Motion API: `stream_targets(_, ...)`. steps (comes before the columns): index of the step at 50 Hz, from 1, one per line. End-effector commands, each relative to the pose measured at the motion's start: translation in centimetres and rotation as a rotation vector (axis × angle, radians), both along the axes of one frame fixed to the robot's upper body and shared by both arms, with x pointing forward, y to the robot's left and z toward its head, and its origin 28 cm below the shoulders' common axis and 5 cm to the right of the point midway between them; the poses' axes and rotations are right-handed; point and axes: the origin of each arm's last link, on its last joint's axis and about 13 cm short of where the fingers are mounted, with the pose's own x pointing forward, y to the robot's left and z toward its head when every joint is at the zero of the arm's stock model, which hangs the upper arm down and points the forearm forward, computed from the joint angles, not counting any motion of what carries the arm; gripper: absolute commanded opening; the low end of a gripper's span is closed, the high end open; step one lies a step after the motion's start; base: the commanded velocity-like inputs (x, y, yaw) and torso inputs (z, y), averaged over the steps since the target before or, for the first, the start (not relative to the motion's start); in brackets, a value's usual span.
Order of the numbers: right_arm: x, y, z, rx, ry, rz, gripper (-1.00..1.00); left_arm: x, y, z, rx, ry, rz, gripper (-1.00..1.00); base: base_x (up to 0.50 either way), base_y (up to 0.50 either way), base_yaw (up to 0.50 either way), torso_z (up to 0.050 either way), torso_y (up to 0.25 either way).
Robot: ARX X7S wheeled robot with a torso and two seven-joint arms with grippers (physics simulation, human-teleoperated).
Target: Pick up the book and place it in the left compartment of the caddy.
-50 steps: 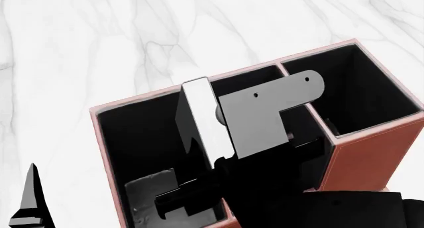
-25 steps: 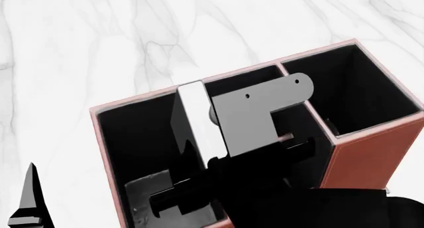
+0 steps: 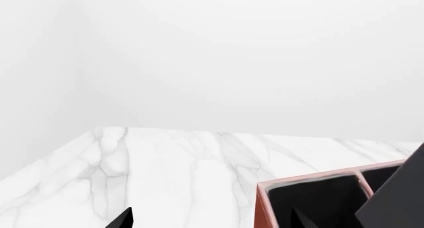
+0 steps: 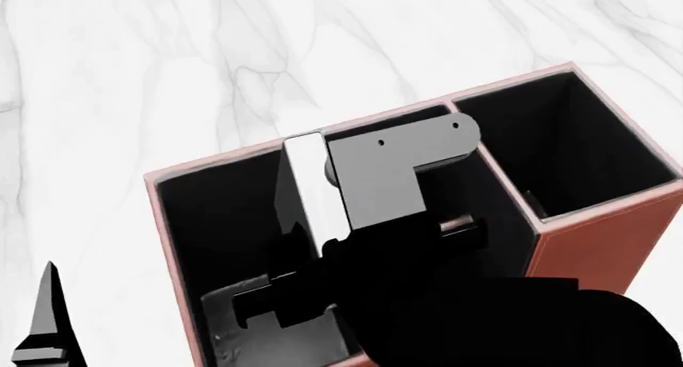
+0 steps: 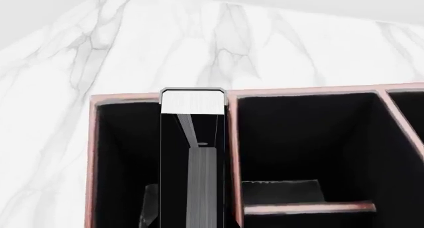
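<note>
Book (image 4: 312,187) stands on edge between the two plates of the right tool (image 4: 320,223), which is clamped on it over the caddy (image 4: 581,247). In the head view its white page edge faces up and it tilts a little, its lower part already down inside the left compartment (image 4: 213,223), close beside the wall that parts this bay from the next. One grey plate with small holes lies against the book's right face; the other plate shows lower, deep in the same bay.

From the right wrist view the book (image 5: 192,153) runs straight ahead, its white end (image 5: 192,101) level with the caddy's far rim (image 5: 298,91), and the left compartment (image 5: 126,158) opens dark on its one side.

Caddy sits on a white marble worktop (image 4: 160,63). Its taller squarish bay (image 4: 577,143) is at the right.

Left tool (image 4: 45,323) hangs off to the left, clear of the caddy; both dark tips show, wide apart.
</note>
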Motion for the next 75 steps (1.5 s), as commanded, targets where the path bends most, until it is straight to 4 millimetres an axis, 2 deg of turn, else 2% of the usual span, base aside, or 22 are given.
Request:
stream_targets(1,1.2,0.6,0.8,0.015,-0.025,0.006,-1.0,0.4,0.1,0.2,-0.016,-0.044,-0.038,1.0,0.0,0.0,0.0,0.0,0.0)
stream_targets(24,1.7,0.9,0.1,0.002,0.017,-0.004,-1.0,0.5,0.1,0.1,-0.017,-0.041,-0.038,1.0,0.0,0.0,0.0,0.0,0.001)
stream_targets(61,3.1,1.2,-2.9,-0.019,0.07,0.004,-1.0,0.6,0.2,0.1,-0.017,-0.035,-0.033,1.0,0.0,0.0,0.0,0.0,0.001)
stream_targets(75,3.3,1.5,-3.1,-0.018,0.074,0.018,-1.0,0.6,0.2,0.0,-0.018,-0.033,-0.032,1.0,0.0,0.0,0.0,0.001,0.001)
